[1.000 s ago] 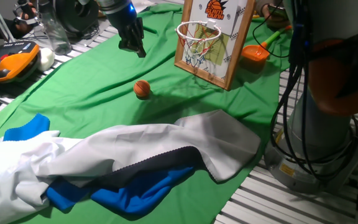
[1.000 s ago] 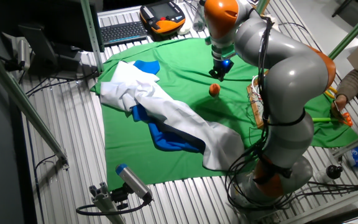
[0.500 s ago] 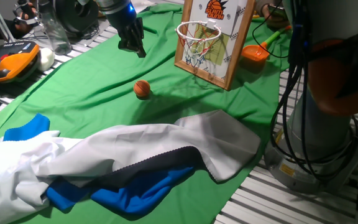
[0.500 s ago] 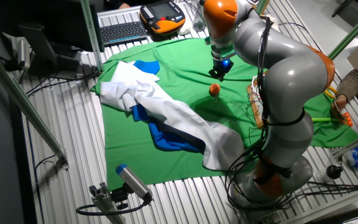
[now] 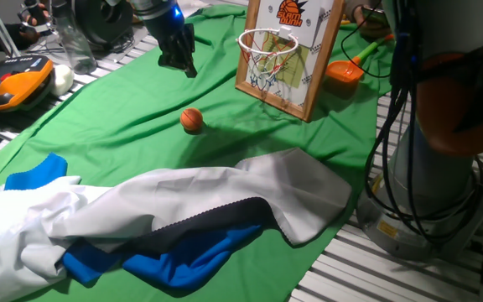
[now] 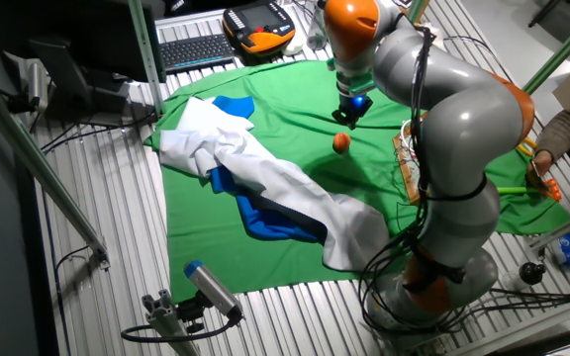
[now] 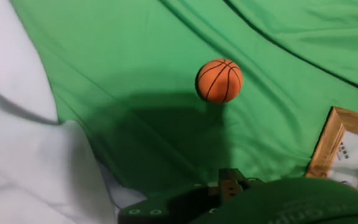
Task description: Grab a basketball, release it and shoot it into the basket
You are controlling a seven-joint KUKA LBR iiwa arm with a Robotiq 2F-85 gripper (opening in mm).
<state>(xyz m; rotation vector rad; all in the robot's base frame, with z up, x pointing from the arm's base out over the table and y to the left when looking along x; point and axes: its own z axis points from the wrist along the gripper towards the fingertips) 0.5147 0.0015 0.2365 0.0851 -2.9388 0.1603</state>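
The basketball [image 5: 192, 120] is a small orange ball with dark seams, lying on the green cloth [image 5: 124, 109] in front of and left of the basket. It also shows in the other fixed view [image 6: 340, 142] and in the hand view [image 7: 219, 81]. The basket [image 5: 267, 40] has a white rim and net on a wood-framed backboard [image 5: 313, 59] with an orange logo. Its frame corner shows in the hand view [image 7: 327, 144]. My gripper [image 5: 188, 69] hangs above the cloth behind the ball, apart from it, fingers together and empty. It also shows in the other fixed view [image 6: 349, 119].
A rumpled white and blue cloth [image 5: 183, 210] lies in front of the ball. An orange scoop with a green handle [image 5: 344, 71] sits right of the backboard. A teach pendant [image 5: 11, 88] and a bottle [image 5: 74, 42] stand at the left. The robot base [image 5: 443, 168] is on the right.
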